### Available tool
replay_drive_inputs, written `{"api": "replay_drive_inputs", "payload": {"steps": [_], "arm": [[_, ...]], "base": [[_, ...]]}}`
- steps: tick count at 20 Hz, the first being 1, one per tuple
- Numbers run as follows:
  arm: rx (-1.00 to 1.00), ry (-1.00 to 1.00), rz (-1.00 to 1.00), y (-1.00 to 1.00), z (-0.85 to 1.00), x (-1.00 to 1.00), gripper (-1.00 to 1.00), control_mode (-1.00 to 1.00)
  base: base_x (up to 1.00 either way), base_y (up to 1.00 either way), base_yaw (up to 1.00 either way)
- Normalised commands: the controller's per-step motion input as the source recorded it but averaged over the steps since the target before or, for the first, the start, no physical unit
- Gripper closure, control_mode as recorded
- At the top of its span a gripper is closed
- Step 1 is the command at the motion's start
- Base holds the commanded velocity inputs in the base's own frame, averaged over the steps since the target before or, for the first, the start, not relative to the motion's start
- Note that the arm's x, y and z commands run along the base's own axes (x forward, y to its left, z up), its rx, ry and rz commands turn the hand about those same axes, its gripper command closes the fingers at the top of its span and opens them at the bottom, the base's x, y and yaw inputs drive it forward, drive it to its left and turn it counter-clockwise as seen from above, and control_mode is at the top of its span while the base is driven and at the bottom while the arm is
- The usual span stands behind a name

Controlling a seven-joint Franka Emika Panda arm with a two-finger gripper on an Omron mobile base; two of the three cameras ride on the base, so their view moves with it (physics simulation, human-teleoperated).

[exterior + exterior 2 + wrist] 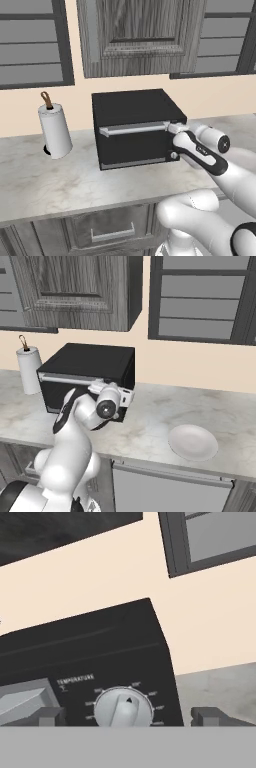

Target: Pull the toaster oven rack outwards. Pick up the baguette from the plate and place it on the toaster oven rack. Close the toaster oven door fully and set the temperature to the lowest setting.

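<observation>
We have the door (132, 145) of the toaster oven (90, 373) shut, the plate (192, 442) bare on the counter; our gripper (129, 714) stands spread wide astride the temperature knob (123, 708). To set it lowest we should centre the fingers (50, 716) on the knob; then close squarely before turning, lest they slip.

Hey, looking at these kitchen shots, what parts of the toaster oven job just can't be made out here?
- Rack and baguette: behind the shut door of the toaster oven, both base views.
- Knob column: hidden by the arm, base views.
- Lower knobs: cut off at the bottom edge, hand view.
- Numbers around the temperature knob: too small, hand view.
- Gripper: tips open either side of that knob; contact unclear.
- Plate: bare.
</observation>
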Motion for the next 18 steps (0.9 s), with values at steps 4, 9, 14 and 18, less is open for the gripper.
{"api": "replay_drive_inputs", "payload": {"steps": [4,9,14,18], "arm": [[0.00,0.00,0.00,0.00,-0.14,0.00,-1.00,-1.00],[0.00,0.00,0.00,0.07,-0.02,0.05,-1.00,-1.00],[0.00,0.00,0.00,0.19,-0.07,0.11,-1.00,-1.00],[0.00,0.00,0.00,0.00,-0.16,0.16,-1.00,-1.00]], "base": [[0.00,0.00,0.00],[0.00,0.00,0.00],[0.00,0.00,0.00],[0.00,0.00,0.00]]}}
